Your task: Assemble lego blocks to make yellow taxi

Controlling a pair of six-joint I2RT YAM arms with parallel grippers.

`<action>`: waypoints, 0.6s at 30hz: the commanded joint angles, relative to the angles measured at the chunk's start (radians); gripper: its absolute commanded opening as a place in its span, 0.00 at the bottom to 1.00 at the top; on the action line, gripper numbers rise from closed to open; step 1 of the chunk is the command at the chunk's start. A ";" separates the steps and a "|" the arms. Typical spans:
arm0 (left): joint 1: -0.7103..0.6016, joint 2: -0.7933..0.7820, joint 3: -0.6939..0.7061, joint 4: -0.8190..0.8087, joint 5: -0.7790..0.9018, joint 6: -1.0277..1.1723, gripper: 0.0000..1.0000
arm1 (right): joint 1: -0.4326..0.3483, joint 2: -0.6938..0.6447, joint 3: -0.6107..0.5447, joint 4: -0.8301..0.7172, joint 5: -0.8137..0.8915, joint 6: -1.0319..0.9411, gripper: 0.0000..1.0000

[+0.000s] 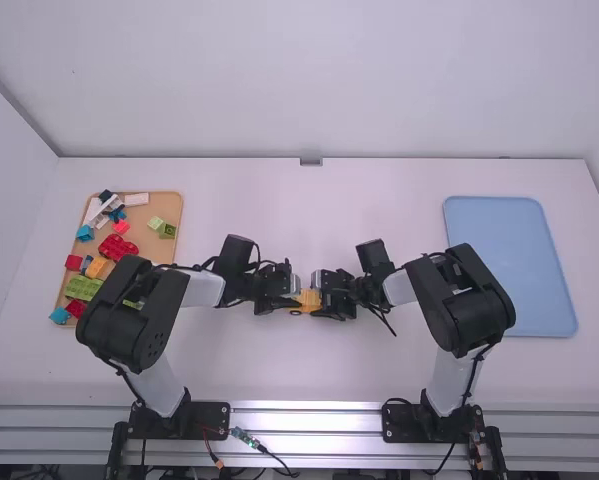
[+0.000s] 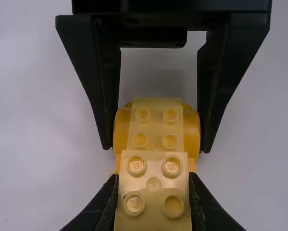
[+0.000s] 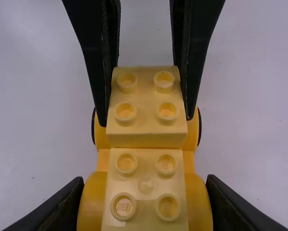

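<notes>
white table: carries both trays and the work. blue tray: lies by the tabletop's right edge. tan tray: lies by the left edge, the left arm crossing above part of it.

left gripper: at the tabletop's middle, fingers clamped on the raised block. right gripper: facing it, fingers closed on the rounded sides of the yellow base.

yellow base: between the two grippers, well apart from both trays. loose stock, tan tray: red block midway along; green block towards the near edge; white block at the far edge.

raised block: pale yellow, four studs, at the base's left end. lower block: pale yellow, also four studs, on the base's right end, sitting lower.
</notes>
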 commanded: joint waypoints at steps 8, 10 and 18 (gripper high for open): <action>-0.016 0.017 -0.007 -0.011 -0.092 0.001 0.70 | 0.004 0.030 -0.019 -0.014 0.077 -0.004 0.19; -0.016 0.017 -0.008 -0.003 -0.092 0.000 0.72 | 0.004 0.030 -0.020 -0.015 0.077 -0.005 0.19; -0.013 -0.035 0.012 -0.050 -0.092 -0.032 0.83 | 0.004 0.030 -0.020 -0.015 0.077 -0.005 0.20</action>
